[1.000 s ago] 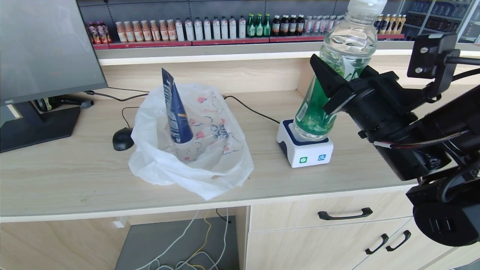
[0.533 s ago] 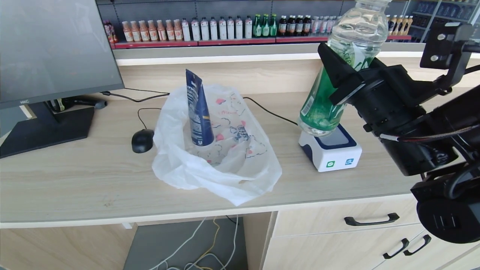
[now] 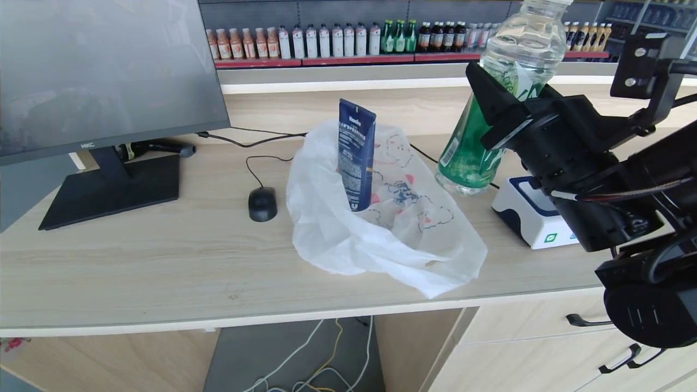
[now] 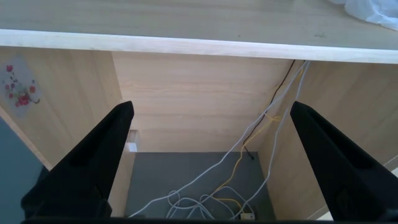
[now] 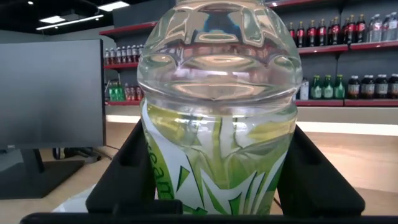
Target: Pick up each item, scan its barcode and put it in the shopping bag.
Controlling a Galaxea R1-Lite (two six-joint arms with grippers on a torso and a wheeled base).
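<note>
A clear bottle (image 3: pixel 479 125) with a green label hangs tilted above the counter, between the white shopping bag (image 3: pixel 381 239) and the white-and-blue barcode scanner (image 3: pixel 531 218). My right gripper (image 3: pixel 503 95) is shut on its middle. In the right wrist view the bottle (image 5: pixel 217 124) stands close up between the black fingers (image 5: pixel 124 180). A dark blue tube (image 3: pixel 356 158) stands upright inside the bag. My left gripper (image 4: pixel 211 168) is open and holds nothing; it is higher than the counter top, in front of the counter edge, facing the cable space under the counter.
A monitor (image 3: pixel 98 71) on a black stand is at the left, with a black mouse (image 3: pixel 262 203) beside the bag. Cables run along the back of the counter (image 3: pixel 136 261). Drawers (image 3: pixel 544 354) sit below right. Shelves of bottles (image 3: pixel 348 41) line the back wall.
The head view has shifted, so everything slides right in the picture. Relative to the scanner, the held bottle has moved off it and left, toward the bag.
</note>
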